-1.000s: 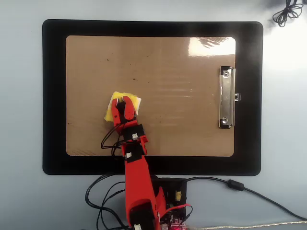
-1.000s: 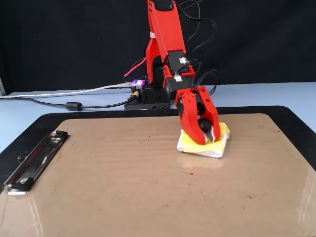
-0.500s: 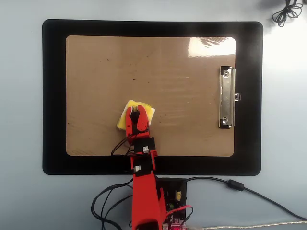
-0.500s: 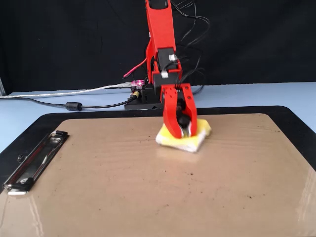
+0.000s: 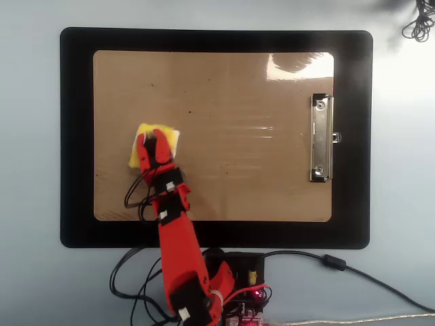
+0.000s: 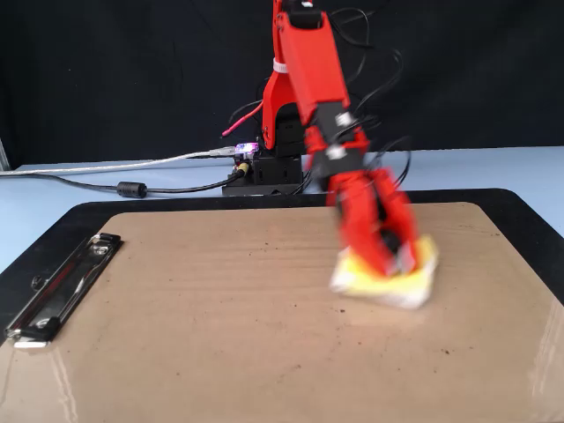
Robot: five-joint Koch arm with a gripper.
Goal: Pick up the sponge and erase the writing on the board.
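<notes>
My red gripper (image 5: 151, 138) presses down on the yellow sponge (image 5: 170, 138), its jaws shut on the sponge's middle, over the left part of the tan board (image 5: 238, 88) in the overhead view. In the fixed view the gripper (image 6: 392, 258) and the sponge (image 6: 383, 287) are motion-blurred, right of the middle of the board (image 6: 220, 335). The sponge lies flat on the board. The writing does not show; only a few tiny dark specks mark the board. The silver clip (image 5: 321, 138) sits at the board's right end in the overhead view, and the clip (image 6: 57, 286) is at the left in the fixed view.
A black mat (image 5: 75, 136) frames the board. The arm's base with its circuit board (image 5: 234, 275) and loose wires stands just off the mat's near edge. A grey cable (image 6: 132, 188) runs along the pale blue table behind the mat. A coiled cable (image 5: 418, 24) lies at the top right corner.
The gripper dragged the sponge across the board: first right and toward the base, then back left and farther out in the overhead view. The sponge stayed held throughout.
</notes>
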